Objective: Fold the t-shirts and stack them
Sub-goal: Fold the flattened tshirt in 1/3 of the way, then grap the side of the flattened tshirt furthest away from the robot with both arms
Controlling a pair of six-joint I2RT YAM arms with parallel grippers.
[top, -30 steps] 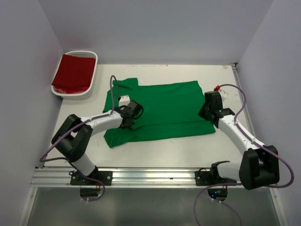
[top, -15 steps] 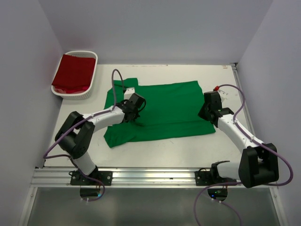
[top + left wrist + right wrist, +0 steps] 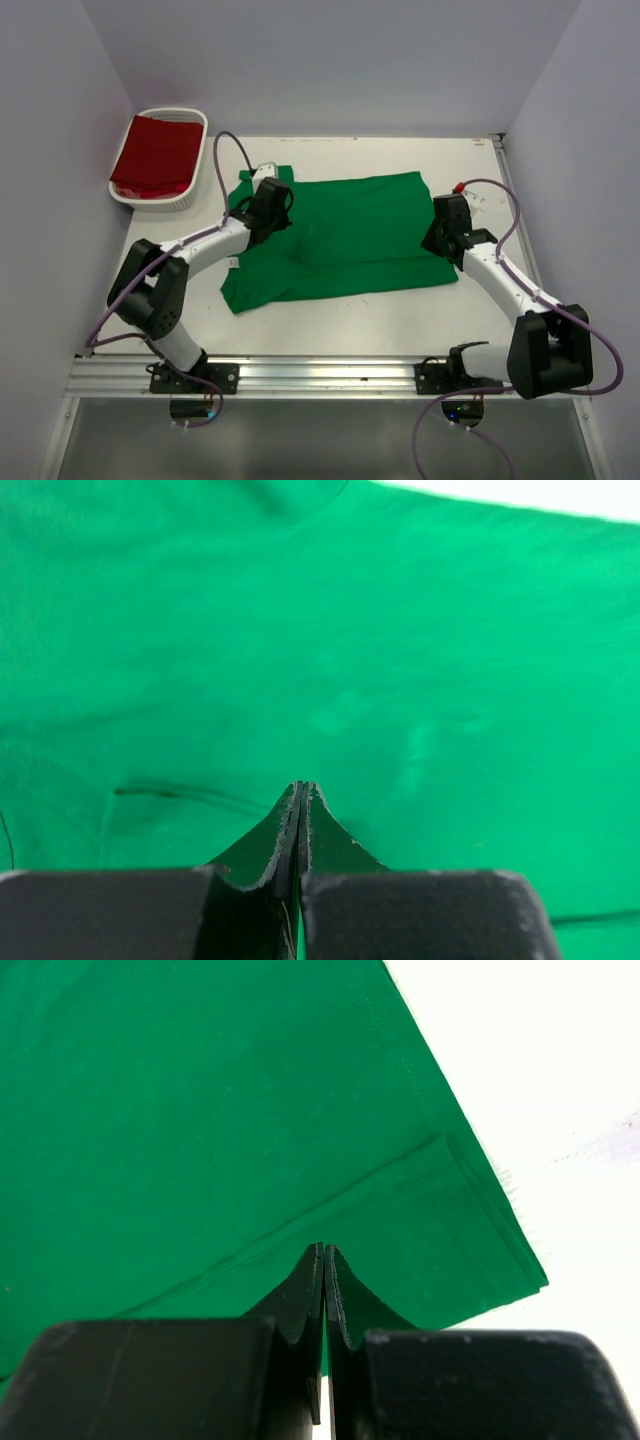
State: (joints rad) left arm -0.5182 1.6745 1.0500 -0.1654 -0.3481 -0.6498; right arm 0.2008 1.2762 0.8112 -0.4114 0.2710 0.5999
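Two shirts here: the green shirt (image 3: 350, 235) lies spread out on the table (image 3: 330, 320), and the red shirt (image 3: 158, 155) fills the one white basket (image 3: 160, 203) at the far left corner. The left gripper (image 3: 302, 790) and right gripper (image 3: 324, 1252) are both clenched with nothing in them, poised over the green cloth.

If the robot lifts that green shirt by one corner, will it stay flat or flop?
The green t-shirt would probably sag limply: it lies flat with soft wrinkles. It looks thin, so likely light. Pushed, it would likely bunch rather than slide.
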